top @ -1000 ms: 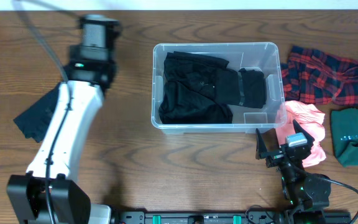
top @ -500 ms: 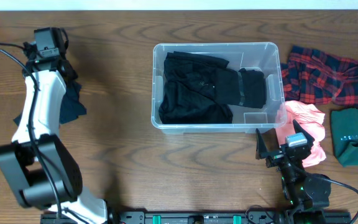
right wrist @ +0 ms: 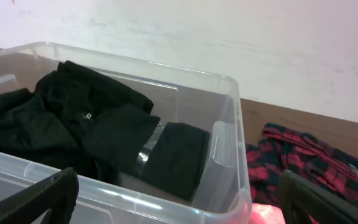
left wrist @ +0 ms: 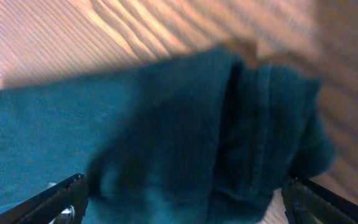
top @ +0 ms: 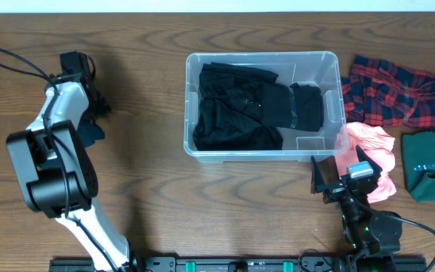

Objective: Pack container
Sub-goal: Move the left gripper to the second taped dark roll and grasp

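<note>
- Wood table [top: 149, 204] is filling the overhead view, w/ a white strip running along the 12 o'clock edge.
- Left arm [top: 51, 162] is reaching from the 7 o'clock corner up to abt 10 o'clock, w/ a black cable [top: 13, 57] looping off its wrist.
- The container [top: 188, 98] is sitting upright on the table just off centre toward 1 o'clock, its long side running 9 to 3.
- Black clothes [top: 236, 106] are lying inside it, covering most of the floor; a bare clear patch is showing in the 5 o'clock corner.
- Red plaid shirt [top: 399, 94] is lying crumpled at 2 o'clock, right beside the container's 3 o'clock wall.
- Green cloth [top: 429, 170] is lying folded at the 3–4 o'clock edge.
- Pink cloth [top: 374, 143] is lying bunched near the container's 5 o'clock corner, between plaid shirt and right gripper.
- Dark teal cloth [left wrist: 166, 124] is lying rumpled on the table at 9 o'clock, well apart from the container.
- Right gripper [top: 340, 170] is hanging at 5 o'clock, just outside the container's near wall, jaws spread wide and gripping nothing.
- Left gripper [left wrist: 188, 202] is hanging over the teal cloth w/ jaws spread wide, one over the cloth and one at its edge, not pinching it.
</note>
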